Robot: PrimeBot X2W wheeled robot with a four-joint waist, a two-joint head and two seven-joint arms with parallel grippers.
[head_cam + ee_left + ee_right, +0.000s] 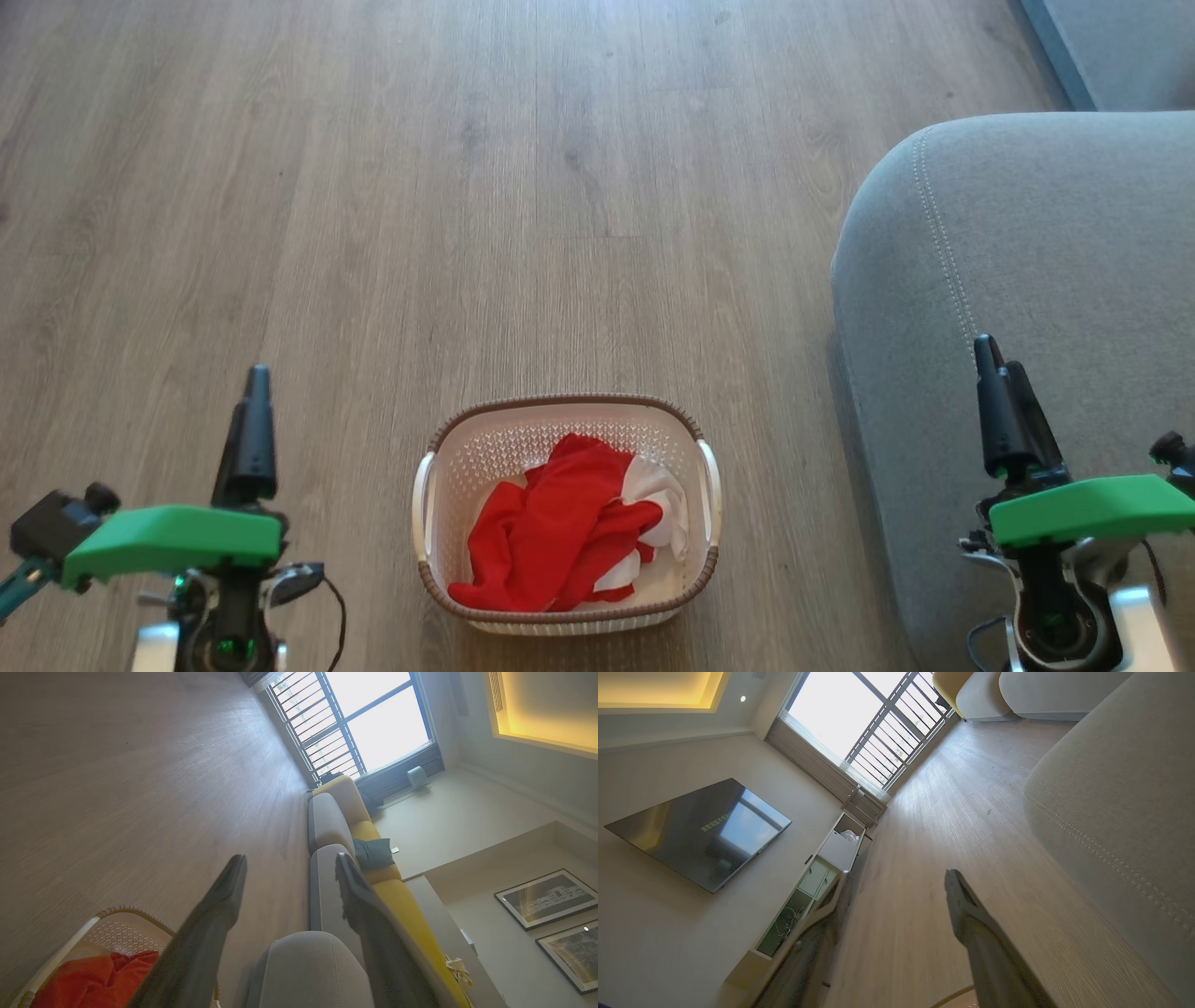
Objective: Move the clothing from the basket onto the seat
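**Clothing** (pixel 560 527): a bright red garment is lying crumpled over a white piece, possibly a second garment, though most of its shape is hidden. Both are resting inside the basket (pixel 560 402).
**Basket:** it is standing upright on the wooden floor (pixel 373 187), between the two hands, near the seat (pixel 1027 280) but apart from it.
**Seat:** the grey upholstery is rising at the robot's right.
**Left hand** (pixel 254 392): it is hovering left of the basket, fingers spread wide, gripping nothing.
**Right hand** (pixel 999 359): it is hovering by the seat's near side, fingers likewise wide, gripping nothing.
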